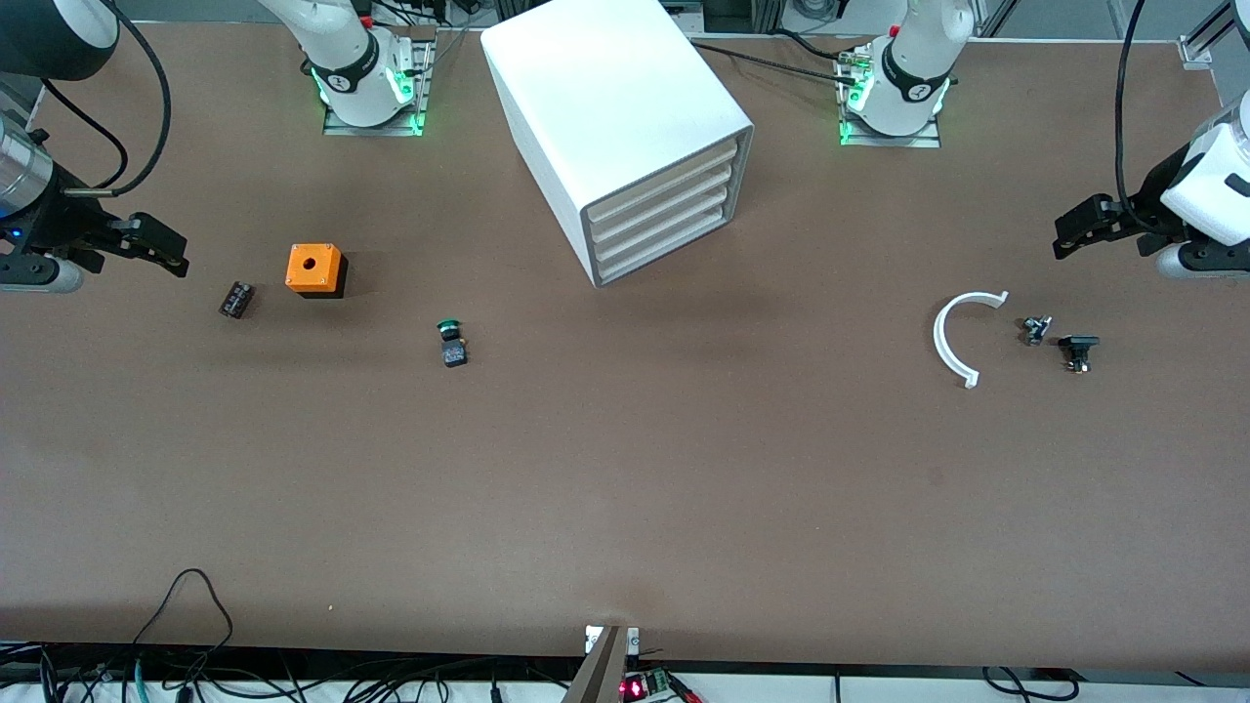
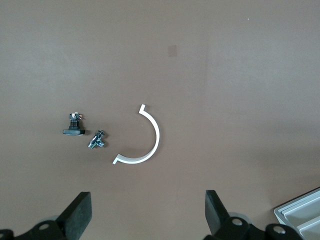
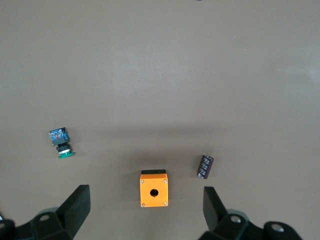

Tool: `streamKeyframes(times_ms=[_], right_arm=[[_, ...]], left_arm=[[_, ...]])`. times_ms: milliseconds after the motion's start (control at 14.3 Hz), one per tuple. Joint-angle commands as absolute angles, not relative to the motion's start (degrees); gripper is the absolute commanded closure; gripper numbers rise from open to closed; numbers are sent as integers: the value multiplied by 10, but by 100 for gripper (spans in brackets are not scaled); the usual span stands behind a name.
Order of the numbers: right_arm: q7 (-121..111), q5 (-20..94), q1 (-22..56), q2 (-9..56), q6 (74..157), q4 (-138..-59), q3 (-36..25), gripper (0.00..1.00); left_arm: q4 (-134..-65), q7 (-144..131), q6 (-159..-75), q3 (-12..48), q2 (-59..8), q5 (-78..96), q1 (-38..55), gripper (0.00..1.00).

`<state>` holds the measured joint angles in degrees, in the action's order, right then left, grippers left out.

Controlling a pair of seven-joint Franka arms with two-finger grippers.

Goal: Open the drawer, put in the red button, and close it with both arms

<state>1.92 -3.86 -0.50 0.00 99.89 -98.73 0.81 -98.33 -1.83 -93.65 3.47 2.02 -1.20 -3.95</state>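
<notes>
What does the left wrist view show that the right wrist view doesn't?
Only the left wrist view: a white curved bracket, a small metal fitting, a black flat-capped part and a corner of the drawer cabinet.
Only the right wrist view: the orange box, the green-capped button and a dark cylinder.
Both: brown table and their own open fingers. No red button in either.
</notes>
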Motion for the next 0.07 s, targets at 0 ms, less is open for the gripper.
streamKeyframes(times_ms=[0], right_arm=[[8,-30,-6,-11,996,-987,9,0]], left_arm=[[-969,-9,-922,36,16,-20,-38,0]])
